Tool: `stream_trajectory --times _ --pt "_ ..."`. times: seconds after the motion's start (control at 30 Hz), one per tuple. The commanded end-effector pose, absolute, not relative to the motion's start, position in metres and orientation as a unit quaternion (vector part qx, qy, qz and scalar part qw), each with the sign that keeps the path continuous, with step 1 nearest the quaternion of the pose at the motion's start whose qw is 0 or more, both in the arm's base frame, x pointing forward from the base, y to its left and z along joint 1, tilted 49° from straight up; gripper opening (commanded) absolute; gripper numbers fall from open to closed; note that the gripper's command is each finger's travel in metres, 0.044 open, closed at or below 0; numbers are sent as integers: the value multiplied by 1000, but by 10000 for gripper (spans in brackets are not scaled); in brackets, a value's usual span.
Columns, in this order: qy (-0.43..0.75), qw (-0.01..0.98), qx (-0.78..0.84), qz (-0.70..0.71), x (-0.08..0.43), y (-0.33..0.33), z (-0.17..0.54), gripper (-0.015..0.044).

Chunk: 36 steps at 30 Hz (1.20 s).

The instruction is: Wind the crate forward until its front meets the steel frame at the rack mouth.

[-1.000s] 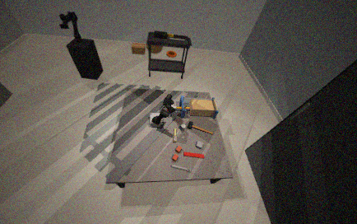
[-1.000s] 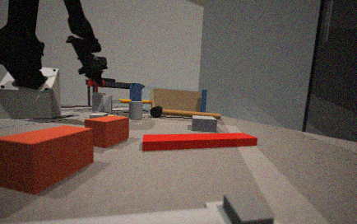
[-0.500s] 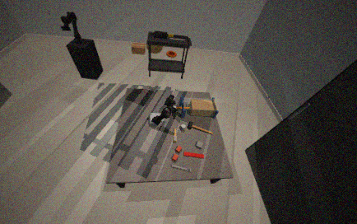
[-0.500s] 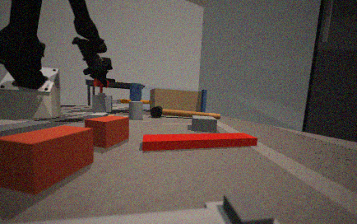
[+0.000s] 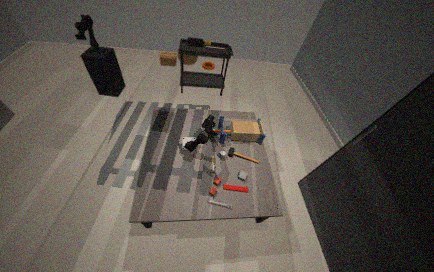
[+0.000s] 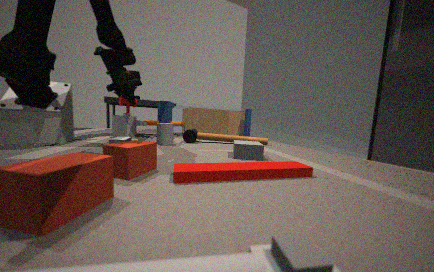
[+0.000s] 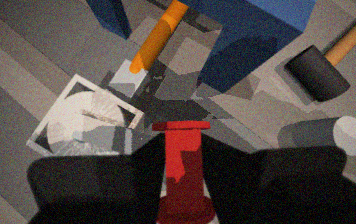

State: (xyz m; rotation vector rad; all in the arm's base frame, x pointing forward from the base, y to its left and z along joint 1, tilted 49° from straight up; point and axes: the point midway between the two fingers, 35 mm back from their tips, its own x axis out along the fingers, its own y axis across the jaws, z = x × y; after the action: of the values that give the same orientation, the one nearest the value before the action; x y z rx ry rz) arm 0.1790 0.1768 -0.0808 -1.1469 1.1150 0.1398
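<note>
Gripper (image 5: 212, 133) (image 6: 128, 101) (image 7: 179, 137) pinches the red winch handle (image 6: 127, 107) (image 7: 183, 162); lateral offset beside the winch (image 6: 124, 125) (image 7: 135, 120) could jam its key.

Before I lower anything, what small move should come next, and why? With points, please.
I'd ease the red handle (image 6: 128, 102) (image 7: 184, 155) sideways toward the winch (image 6: 124, 125) (image 7: 62, 129), then recheck before lowering. The wrist view shows the held handle off to one side of the winch, not clearly lined up with it. Its key and the round hole can't be made out, so pushing down now seems risky.
</note>
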Motion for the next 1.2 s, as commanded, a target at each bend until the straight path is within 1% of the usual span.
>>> stream_trajectory --times 0.0,1.17 --pt "500 694 -515 58 187 177 -85 0" --pt "500 694 -515 58 219 199 -100 0"
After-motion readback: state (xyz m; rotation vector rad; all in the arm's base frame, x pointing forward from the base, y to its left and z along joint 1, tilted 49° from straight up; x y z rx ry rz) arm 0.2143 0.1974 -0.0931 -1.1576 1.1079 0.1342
